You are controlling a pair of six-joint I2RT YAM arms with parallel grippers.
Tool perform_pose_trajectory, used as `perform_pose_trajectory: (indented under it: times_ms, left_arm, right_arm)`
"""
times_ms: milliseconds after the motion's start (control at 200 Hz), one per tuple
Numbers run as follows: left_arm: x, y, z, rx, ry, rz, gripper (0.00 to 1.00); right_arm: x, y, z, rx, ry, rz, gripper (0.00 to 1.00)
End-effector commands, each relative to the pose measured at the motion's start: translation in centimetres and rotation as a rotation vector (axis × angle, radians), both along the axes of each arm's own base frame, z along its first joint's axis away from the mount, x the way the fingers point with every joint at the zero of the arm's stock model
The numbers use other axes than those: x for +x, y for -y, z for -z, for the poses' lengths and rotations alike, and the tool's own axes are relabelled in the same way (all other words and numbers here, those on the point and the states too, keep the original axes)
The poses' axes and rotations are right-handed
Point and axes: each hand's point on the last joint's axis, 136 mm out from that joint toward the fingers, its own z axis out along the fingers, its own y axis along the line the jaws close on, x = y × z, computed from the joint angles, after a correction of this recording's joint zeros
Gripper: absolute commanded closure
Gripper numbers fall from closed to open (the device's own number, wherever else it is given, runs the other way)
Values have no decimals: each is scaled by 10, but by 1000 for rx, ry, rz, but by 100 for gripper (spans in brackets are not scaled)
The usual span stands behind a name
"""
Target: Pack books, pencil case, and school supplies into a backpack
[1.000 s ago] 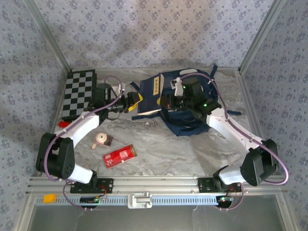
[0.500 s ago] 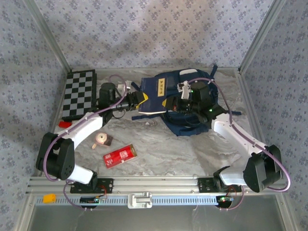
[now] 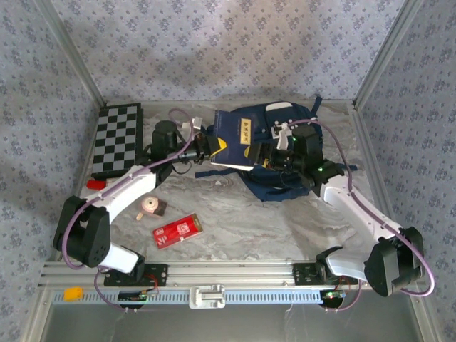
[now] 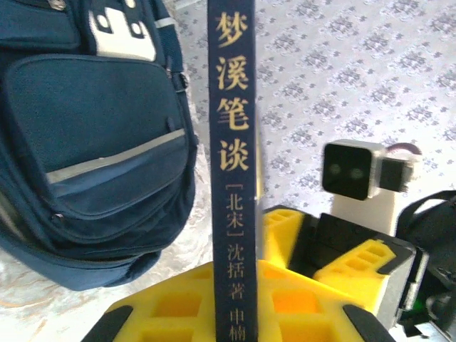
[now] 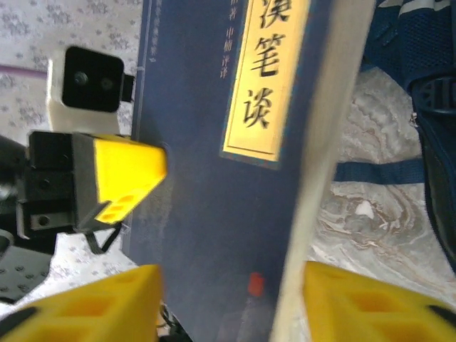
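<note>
The left gripper [image 3: 211, 146] is closed on the lower end of a navy book [image 3: 234, 132] and holds it up above the desk [image 3: 249, 221], over the left side of the backpack [image 3: 271, 187]. The right gripper [image 3: 262, 153] is at the other side of the same book. Its yellow fingers [image 5: 107, 306] stand wide apart with the book between them, not pressing it.

The red pencil case [image 3: 178, 229] lies near the front, well apart. A small round roll [image 3: 149, 206], a tiny red block [image 3: 94, 184] and a chequered board [image 3: 117, 139] are at the left.

The spine [image 4: 231, 142] reads 梦溪笔谈, then [北宋] 沈括 著, in gold. The yellow cover label [image 5: 267, 78] shows 溪笔谈. The pencil case's white print is too small to read.
</note>
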Motion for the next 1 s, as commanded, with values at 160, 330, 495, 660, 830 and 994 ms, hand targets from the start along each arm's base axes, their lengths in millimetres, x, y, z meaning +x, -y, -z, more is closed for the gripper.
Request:
perform_pose_trajectory:
  times_ms: [160,330,495,660,830,994]
  left_arm:
    - [-9,18,-69,-113,191,18,100]
    - [-4,18,-67,-115,187,-12,100]
    - [-1,18,-51,-68,168,-27,100]
    - [-2,17,-42,-30,165,-29,100]
    - [-8,21,-42,-15,178,-9,100]
    - [-10,21,-36,32,186,-4,100]
  right_arm:
    - [-3,-1,-9,118,-63,-28,24]
    - [-7,-5,-27,218,-41,-59,23]
    - [-10,-3,-48,277,-1,-70,28]
    - [-14,0,-49,274,-4,-64,37]
    - [-9,3,-33,217,-15,-36,61]
    - [-8,10,-21,156,-25,-18,88]
